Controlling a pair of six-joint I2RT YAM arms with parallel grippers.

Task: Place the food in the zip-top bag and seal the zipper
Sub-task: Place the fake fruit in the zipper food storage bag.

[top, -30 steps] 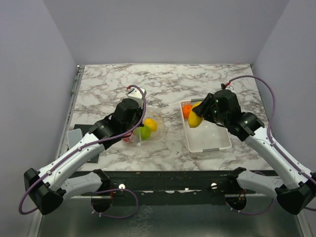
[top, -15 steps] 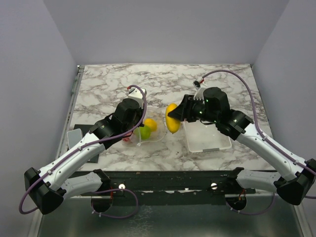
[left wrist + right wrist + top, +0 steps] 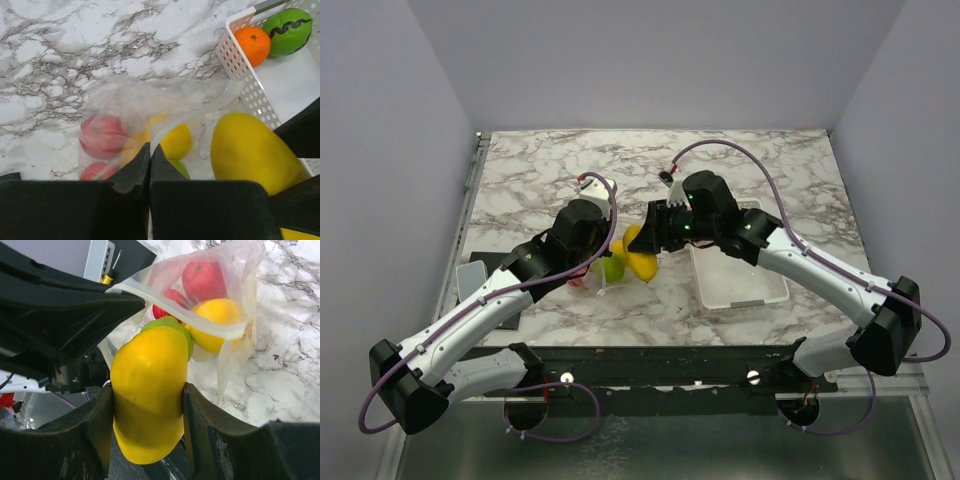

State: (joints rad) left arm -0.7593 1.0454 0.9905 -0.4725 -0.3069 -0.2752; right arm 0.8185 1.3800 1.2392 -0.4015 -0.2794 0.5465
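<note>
The zip-top bag [image 3: 150, 97] lies on the marble with two red fruits [image 3: 102, 135], a yellow one [image 3: 176, 141] and a green one [image 3: 170, 322] inside. My left gripper [image 3: 149, 150] is shut on the zipper [image 3: 200, 110] at the mouth edge and holds it lifted. My right gripper [image 3: 148, 390] is shut on a large yellow fruit [image 3: 149, 375], which hangs right at the bag's open mouth, clear of the green fruit. From above, the yellow fruit [image 3: 642, 262] sits between both grippers. An orange [image 3: 252, 45] and a dark-striped green ball [image 3: 287, 30] lie in the white tray [image 3: 240, 75].
The white tray [image 3: 740, 290] stands to the right of the bag, under my right forearm. A dark mat with a grey flat object [image 3: 472, 278] lies at the table's left edge. Purple cables loop above both wrists.
My right arm has swung left from the tray, carrying the yellow fruit to the bag's mouth. The left gripper has stayed put, pinching the bag's edge.
</note>
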